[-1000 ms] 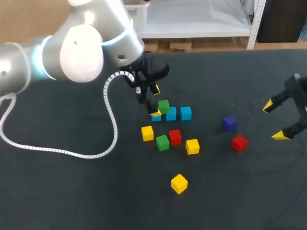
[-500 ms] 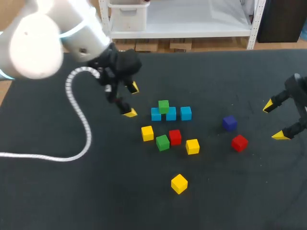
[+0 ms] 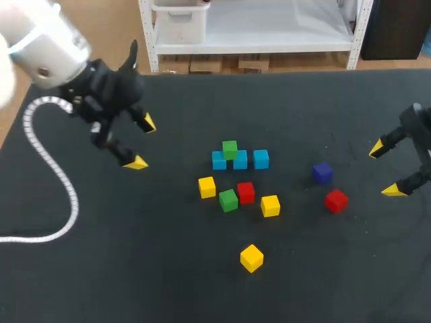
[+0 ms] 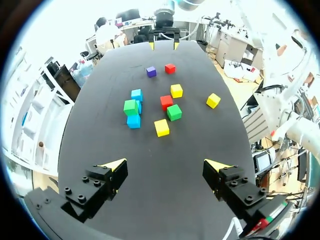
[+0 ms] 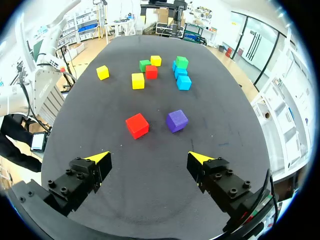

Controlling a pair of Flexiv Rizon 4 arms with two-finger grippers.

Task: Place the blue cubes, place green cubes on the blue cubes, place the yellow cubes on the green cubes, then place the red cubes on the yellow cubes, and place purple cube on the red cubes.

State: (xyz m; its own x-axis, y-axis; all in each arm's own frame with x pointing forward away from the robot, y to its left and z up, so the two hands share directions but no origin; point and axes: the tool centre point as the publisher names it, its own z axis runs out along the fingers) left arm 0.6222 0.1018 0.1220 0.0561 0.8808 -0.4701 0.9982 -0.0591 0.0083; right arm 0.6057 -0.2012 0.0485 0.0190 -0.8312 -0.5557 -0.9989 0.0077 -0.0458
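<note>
Three blue cubes (image 3: 240,160) stand in a row at mid-table, with one green cube (image 3: 229,149) on top of them. In front lie a second green cube (image 3: 228,200), a red cube (image 3: 246,192) and three yellow cubes (image 3: 207,187) (image 3: 270,205) (image 3: 251,258). Off to the right sit the purple cube (image 3: 322,172) and another red cube (image 3: 336,200). My left gripper (image 3: 143,142) hangs open and empty, well left of the cubes (image 4: 130,107). My right gripper (image 3: 385,170) is open and empty at the right edge, to the right of the red cube (image 5: 137,125) and purple cube (image 5: 177,120).
A white coiled cable (image 3: 47,168) from my left arm lies over the table's left side. The black table (image 3: 202,282) has bare surface at the front and between the cube cluster and each gripper.
My left gripper has drawn back to the left and up, away from the green cube on the blue row. The right arm and all cubes have stayed put.
</note>
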